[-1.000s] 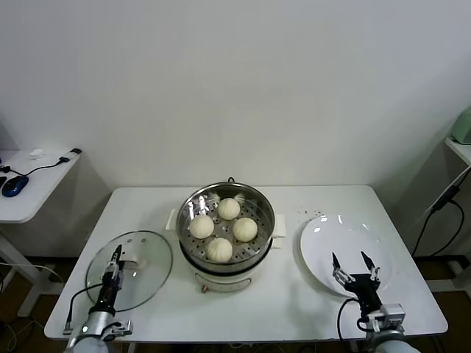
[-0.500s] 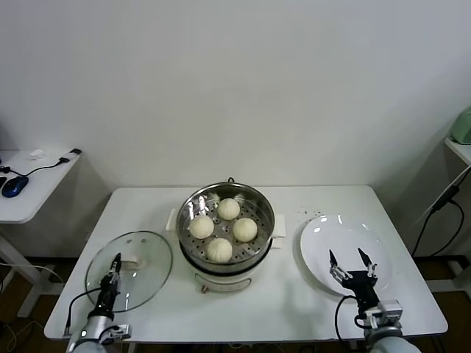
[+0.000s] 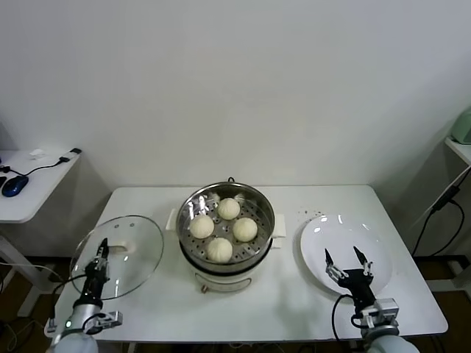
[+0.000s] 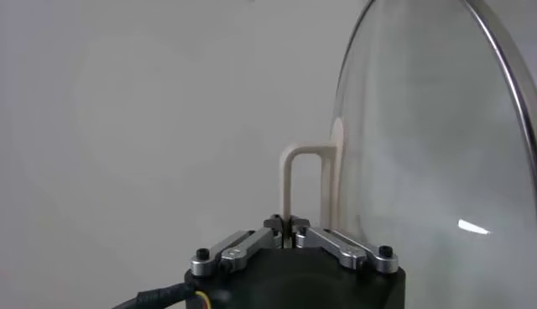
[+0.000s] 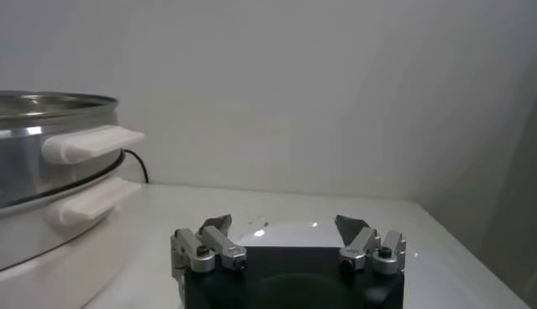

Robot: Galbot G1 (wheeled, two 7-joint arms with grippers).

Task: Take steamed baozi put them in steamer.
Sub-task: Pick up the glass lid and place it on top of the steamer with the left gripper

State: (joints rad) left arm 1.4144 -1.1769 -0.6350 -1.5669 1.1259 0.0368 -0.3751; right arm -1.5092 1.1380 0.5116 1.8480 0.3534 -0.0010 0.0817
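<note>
Head view — left claw (image 3: pixel 102 246) has lifted glass lid (image 3: pixel 118 255), now tilted.

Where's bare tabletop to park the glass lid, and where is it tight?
Free: strip of the white table in front of the round steel steamer, and the front strip between steamer and flat white plate.

Crowded: steamer tray, filled by four cream-white baozi. Left gripper holds the round glass lid over the left end; open right gripper hovers over the plate.
</note>
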